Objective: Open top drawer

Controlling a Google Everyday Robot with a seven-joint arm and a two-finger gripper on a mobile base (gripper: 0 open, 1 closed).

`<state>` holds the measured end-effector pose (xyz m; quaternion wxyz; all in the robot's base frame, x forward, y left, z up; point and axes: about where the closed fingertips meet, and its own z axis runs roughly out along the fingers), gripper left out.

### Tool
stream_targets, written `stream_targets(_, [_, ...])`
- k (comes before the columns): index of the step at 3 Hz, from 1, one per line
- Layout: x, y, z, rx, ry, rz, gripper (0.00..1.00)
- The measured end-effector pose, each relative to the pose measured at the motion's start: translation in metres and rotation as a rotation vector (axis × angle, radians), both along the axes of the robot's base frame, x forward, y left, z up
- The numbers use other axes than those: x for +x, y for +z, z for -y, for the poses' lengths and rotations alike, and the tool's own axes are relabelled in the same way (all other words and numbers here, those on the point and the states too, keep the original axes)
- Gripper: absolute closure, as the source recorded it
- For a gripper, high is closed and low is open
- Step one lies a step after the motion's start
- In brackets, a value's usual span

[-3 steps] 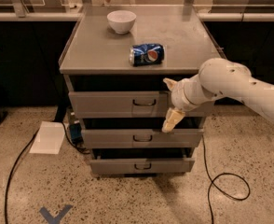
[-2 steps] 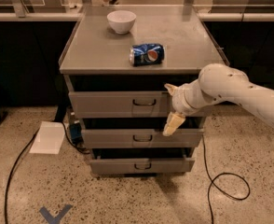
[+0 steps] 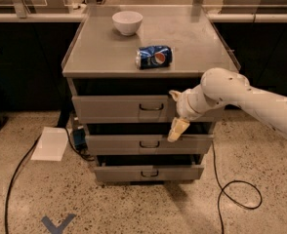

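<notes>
The top drawer (image 3: 119, 109) is the uppermost grey front of the metal cabinet (image 3: 148, 67), with a small dark loop handle (image 3: 152, 107) at its centre. No tray shows behind its front. My gripper (image 3: 175, 113), on the white arm coming in from the right, is in front of the right part of the drawer front, just right of the handle. One tan finger (image 3: 178, 129) hangs down over the gap above the middle drawer (image 3: 133, 144). The other points up-left at the drawer's top edge. The fingers stand apart and hold nothing.
A white bowl (image 3: 127, 22) and a blue soda can (image 3: 153, 56) on its side rest on the cabinet top. The bottom drawer (image 3: 148, 172) is lowest. On the floor are a white sheet (image 3: 51, 144), cables (image 3: 236, 194) and a blue tape mark (image 3: 58, 223). Dark counters stand behind.
My gripper has shifted slightly left and down along the top drawer front, closer to the handle. The drawers, bowl and can have not moved.
</notes>
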<state>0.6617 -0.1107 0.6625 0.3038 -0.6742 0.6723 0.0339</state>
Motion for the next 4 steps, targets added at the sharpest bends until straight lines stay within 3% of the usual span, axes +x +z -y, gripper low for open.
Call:
stream_targets(1, [0.023, 0.019, -0.001, -0.012, -0.012, 0.045, 0.0])
stream_targets(2, [0.038, 0.032, -0.002, -0.039, -0.017, 0.029, 0.0])
stream_targets(3, [0.027, 0.016, 0.0, -0.06, -0.001, -0.09, 0.0])
stream_targets(4, [-0.002, -0.002, 0.005, -0.07, 0.03, -0.232, 0.0])
